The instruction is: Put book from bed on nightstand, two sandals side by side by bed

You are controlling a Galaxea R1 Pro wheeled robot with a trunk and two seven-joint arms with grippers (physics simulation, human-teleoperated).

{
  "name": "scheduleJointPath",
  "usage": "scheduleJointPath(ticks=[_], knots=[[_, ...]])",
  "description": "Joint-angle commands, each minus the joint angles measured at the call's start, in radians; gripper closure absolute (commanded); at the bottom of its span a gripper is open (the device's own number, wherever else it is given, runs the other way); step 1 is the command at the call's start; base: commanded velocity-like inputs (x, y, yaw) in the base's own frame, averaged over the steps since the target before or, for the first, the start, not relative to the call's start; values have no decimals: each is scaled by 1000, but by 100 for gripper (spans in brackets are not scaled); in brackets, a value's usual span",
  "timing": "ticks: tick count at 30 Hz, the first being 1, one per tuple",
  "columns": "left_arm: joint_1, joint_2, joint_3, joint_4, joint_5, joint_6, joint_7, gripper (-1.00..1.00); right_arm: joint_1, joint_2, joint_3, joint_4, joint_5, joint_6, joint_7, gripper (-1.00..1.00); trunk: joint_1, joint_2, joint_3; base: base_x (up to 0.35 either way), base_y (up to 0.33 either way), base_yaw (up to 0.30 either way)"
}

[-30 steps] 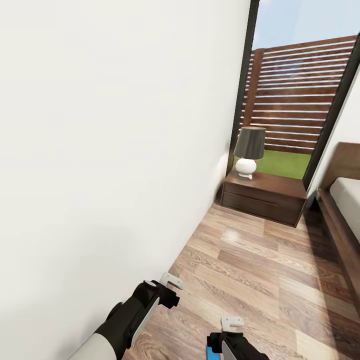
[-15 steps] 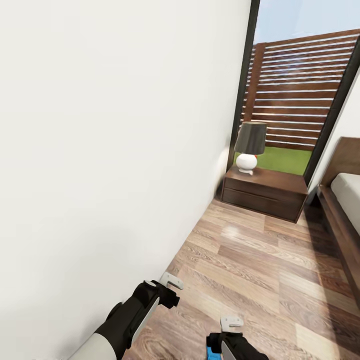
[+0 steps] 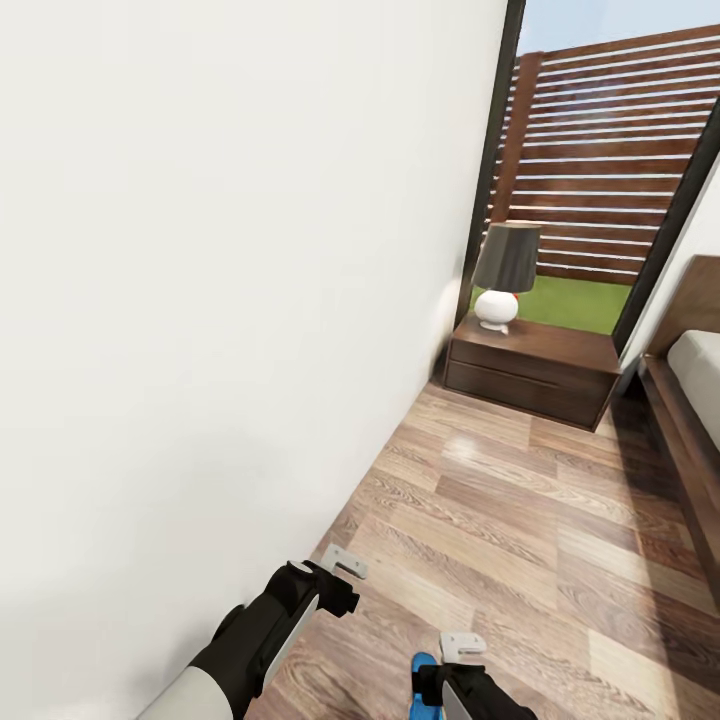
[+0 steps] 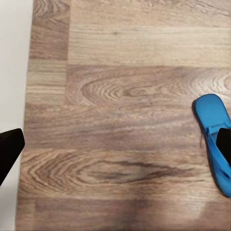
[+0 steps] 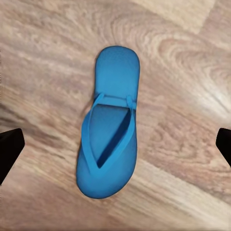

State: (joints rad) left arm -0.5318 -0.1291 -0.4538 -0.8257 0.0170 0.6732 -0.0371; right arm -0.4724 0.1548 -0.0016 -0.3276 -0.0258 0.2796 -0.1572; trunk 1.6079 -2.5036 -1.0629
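Now, on the left side of the head view stands a plain white wall (image 3: 230,300), and the left gripper (image 3: 345,568) hangs close beside it over the wood-plank floor (image 3: 520,520); its fingers are spread apart and hold nothing. To its right, low in the view, the right gripper (image 3: 463,645) is also released, with both dark fingertips wide apart in its wrist view. Under it one blue sandal (image 5: 110,120) lies flat on the floor, strap side up, between the two fingertips but not touched. Farther away, the nightstand (image 3: 532,370) stands by the window (image 3: 610,160) with a dark-shaded lamp (image 3: 505,272) on top. At the right edge is the bed (image 3: 690,400), its mattress bare.
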Motion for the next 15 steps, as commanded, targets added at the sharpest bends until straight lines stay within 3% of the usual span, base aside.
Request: scheduleJointPath(ticks=[1,15], knots=[[-1,0,-1,-1,1,5,-1,-100,0,1,0,-2,-9,6,-4,-100,0,0,-1,0,0,0],[-1,0,0,-1,1,5,-1,-100,-1,3,1,-8,-68,7,-5,-100,0,0,-1,0,0,0]])
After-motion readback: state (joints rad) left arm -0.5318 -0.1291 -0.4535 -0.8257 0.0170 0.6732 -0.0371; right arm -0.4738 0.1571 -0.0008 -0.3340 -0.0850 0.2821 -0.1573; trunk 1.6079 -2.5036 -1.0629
